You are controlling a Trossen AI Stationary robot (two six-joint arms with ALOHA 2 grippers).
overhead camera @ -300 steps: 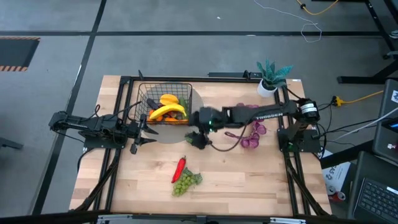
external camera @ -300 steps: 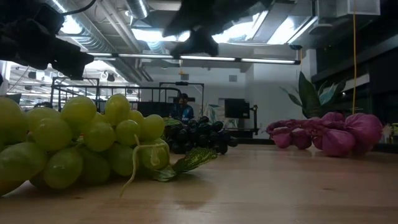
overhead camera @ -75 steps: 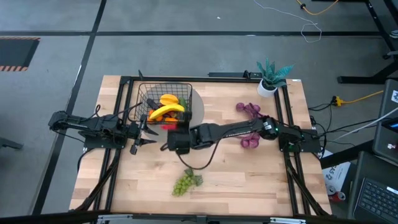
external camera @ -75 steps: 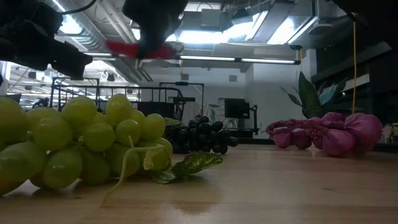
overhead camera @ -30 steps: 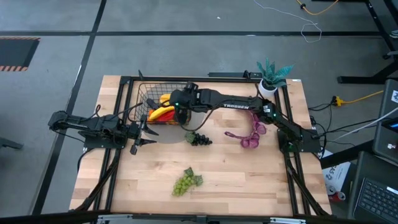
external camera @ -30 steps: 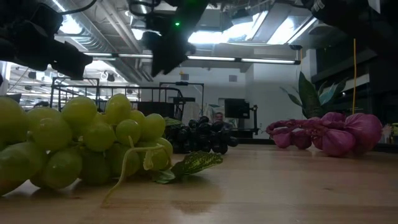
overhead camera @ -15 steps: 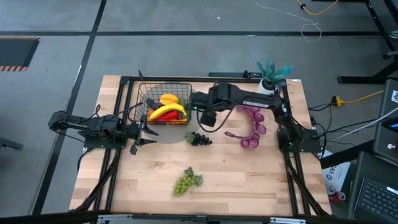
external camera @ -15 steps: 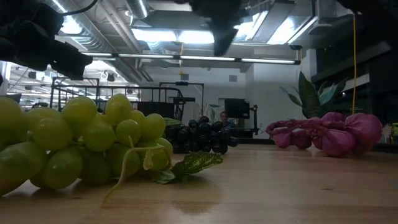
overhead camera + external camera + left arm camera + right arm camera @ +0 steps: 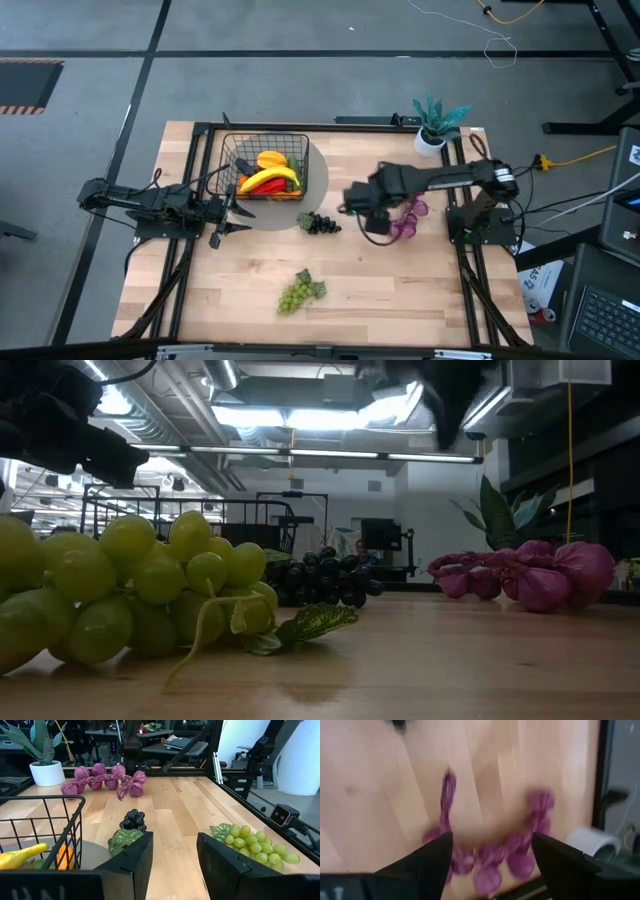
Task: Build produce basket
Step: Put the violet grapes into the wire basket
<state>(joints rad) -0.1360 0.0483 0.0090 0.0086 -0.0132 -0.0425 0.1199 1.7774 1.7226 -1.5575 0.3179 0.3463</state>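
Note:
The black wire basket (image 9: 264, 165) stands at the table's far left, partly on a pale round mat; a yellow banana (image 9: 270, 178), an orange piece and a red chili (image 9: 262, 189) lie in it. Dark grapes (image 9: 320, 223) lie just to the basket's near right, green grapes (image 9: 298, 292) nearer the near edge, and the purple string (image 9: 408, 215) lies toward the right. My right gripper (image 9: 374, 226) hovers open beside the purple string (image 9: 485, 855), touching nothing. My left gripper (image 9: 226, 216) waits open near the basket's near-left corner, its fingers (image 9: 140, 852) empty.
A teal plant in a white pot (image 9: 432, 128) stands at the far right corner. Black frame rails run along the table's left and right sides. Bare wood lies between the green grapes (image 9: 130, 595) and the purple string (image 9: 520, 575).
My right gripper has swung from beside the basket's near-right corner toward the table's right and slightly toward the far edge, ending over the purple string. The red chili stays in the basket beside the banana. The left arm has kept still.

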